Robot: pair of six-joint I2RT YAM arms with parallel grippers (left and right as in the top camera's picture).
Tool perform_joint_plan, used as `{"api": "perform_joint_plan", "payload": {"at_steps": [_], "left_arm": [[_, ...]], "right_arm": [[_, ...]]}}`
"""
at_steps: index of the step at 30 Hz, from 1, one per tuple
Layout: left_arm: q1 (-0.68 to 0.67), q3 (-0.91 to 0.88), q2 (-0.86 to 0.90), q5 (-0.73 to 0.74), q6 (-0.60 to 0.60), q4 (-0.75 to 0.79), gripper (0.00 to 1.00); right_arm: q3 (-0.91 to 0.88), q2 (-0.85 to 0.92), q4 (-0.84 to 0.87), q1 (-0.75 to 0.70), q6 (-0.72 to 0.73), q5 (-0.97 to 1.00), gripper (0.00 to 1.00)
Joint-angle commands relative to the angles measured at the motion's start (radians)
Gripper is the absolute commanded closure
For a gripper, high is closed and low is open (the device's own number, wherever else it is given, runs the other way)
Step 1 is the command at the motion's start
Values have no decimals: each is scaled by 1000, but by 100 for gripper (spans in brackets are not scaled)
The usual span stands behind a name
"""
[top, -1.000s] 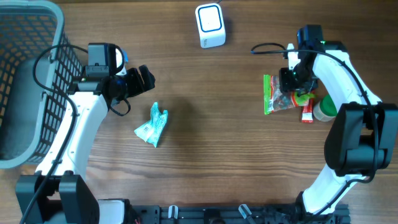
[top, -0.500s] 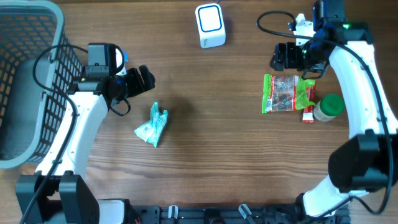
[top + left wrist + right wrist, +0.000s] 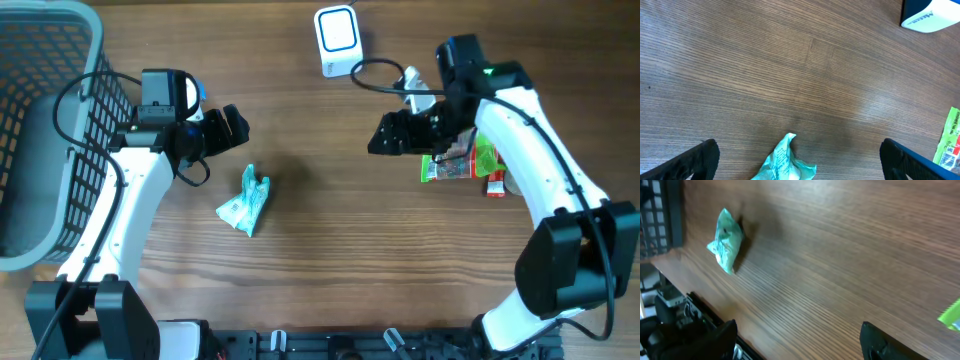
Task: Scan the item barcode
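The right tool (image 3: 392, 133) has let go of the green-edged, see-through snack packet (image 3: 448, 167) it was pressed onto a second ago. It first rose toward 1 o'clock and now swings in toward the middle of the wooden counter (image 3: 330, 260), just left of that packet. Its fingers are spread apart with nothing between them, as the right wrist view confirms. The packet has stayed flat on the counter at 3 o'clock, partly under the arm and barely shifted. It is no nearer the white box-shaped scanner (image 3: 338, 40) at 12 o'clock.

That attempt seems to have yielded no pickup, so the scan looks no further along. The arm now faces the crumpled teal wrapper (image 3: 245, 200) at 8 o'clock, which may be its new aim, though I cannot be sure.

The left tool (image 3: 228, 128) has not moved. It hangs spread wide and empty just above the wrapper, beside the grey plastic basket (image 3: 92, 60) at 9 o'clock.
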Motion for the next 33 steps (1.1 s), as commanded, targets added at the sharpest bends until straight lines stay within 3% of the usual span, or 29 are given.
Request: {"api": "perform_joint_plan", "payload": {"at_steps": [1,8,9,10,11,12,13,19,25,33], "left_arm": [[4,-2,1,5,9,18,0],[4,-2,1,27,-9,-66,0],[4,-3,1,27,-10,-76,5],[4,-3,1,27,-10,-86,31],[4,-3,1,27,-16,-98,68],[4,-3,1,27,-27,-111,85],[4,-3,2,24,-36,-124,96],[4,-14,4,-97,-94,-216,96],[0,-87,4,-148,-154,-214,96],[-71,-285,5,-116,-180,3,96]], "right_arm": [[-10,-5,34,7,49,-20,21],[-10,-5,64,49,63,-23,21],[-10,-5,64,59,64,-23,21],[-10,-5,68,74,67,-24,21],[-10,-5,74,88,72,-23,23],[-10,-5,84,107,87,-23,21],[-11,-5,95,127,94,-23,21],[-56,-5,232,248,241,64,21],[-152,-2,433,325,305,64,29],[-313,30,800,433,490,75,39]]}}
